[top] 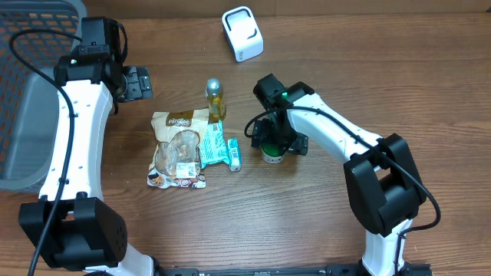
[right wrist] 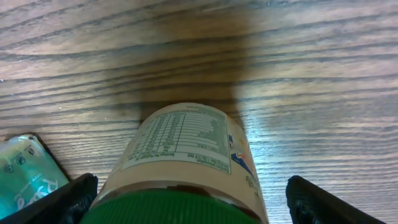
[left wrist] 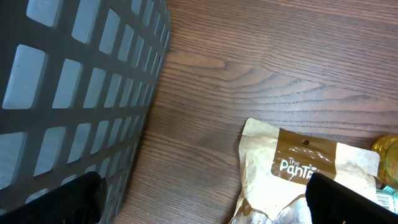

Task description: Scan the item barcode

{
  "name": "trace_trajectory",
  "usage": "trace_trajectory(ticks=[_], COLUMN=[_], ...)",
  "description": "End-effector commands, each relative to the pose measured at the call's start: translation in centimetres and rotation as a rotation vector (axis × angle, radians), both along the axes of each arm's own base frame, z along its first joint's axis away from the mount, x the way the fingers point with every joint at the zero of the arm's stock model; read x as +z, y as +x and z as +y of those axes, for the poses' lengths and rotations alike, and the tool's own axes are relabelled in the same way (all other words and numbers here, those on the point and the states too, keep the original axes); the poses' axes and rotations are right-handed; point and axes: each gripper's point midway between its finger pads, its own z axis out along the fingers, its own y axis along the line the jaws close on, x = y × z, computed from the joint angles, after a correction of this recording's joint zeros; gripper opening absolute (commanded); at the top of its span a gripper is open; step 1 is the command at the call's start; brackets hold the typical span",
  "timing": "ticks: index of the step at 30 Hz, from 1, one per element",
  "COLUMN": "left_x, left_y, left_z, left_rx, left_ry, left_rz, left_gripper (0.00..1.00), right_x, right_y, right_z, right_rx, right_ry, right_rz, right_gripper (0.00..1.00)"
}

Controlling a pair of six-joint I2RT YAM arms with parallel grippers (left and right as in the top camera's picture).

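Right wrist: the jar (right wrist: 180,140) at 6 o'clock is flanked, ungripped, by the right pincer (right wrist: 199,196), spread wide; the left pincer (left wrist: 214,198) is opened wide, empty.

The tool (left wrist: 214,200) stands wide open above the wooden desk (left wrist: 261,56). A grey basket (left wrist: 68,81) lies ahead of its left finger, and a tan snack bag (left wrist: 292,168) just ahead of its right.

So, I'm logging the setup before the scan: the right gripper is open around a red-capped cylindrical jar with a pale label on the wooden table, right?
Not quite: the cap is green, not red. The right wrist view shows the right gripper open around the green-capped cylindrical jar with a pale label on the wooden table.
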Motion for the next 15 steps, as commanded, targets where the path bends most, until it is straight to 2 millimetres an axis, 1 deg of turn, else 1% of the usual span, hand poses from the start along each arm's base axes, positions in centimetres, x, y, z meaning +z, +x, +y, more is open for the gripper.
trace_trajectory(ticks=[1, 7, 11, 12, 15], left_x=[1.3, 1.3, 1.3, 1.3, 1.3], left_y=[0.3, 0.3, 0.3, 0.3, 0.3], left_z=[0.4, 0.4, 0.4, 0.4, 0.4], left_rx=[-0.004, -0.004, -0.004, -0.004, -0.004], left_ry=[0.007, 0.007, 0.007, 0.007, 0.007], left_rz=[-0.032, -0.032, -0.032, -0.032, -0.032], left_gripper=[1.00, 0.99, 0.99, 1.00, 1.00], right_x=[-0.1, -0.2, -0.2, -0.1, -0.1], right_y=[-0.3, -0.4, -0.2, 0.2, 0.3], right_z=[0.6, 0.8, 1.0, 1.3, 1.5], right_rx=[-0.035, -0.091, -0.092, -0.090, -0.087], right_ry=[0.000, -0.020, -0.013, 0.003, 0.013], right_rz=[0.002, -0.011, -0.021, -0.036, -0.038], right_gripper=[0.93, 0.93, 0.93, 1.00, 1.00])
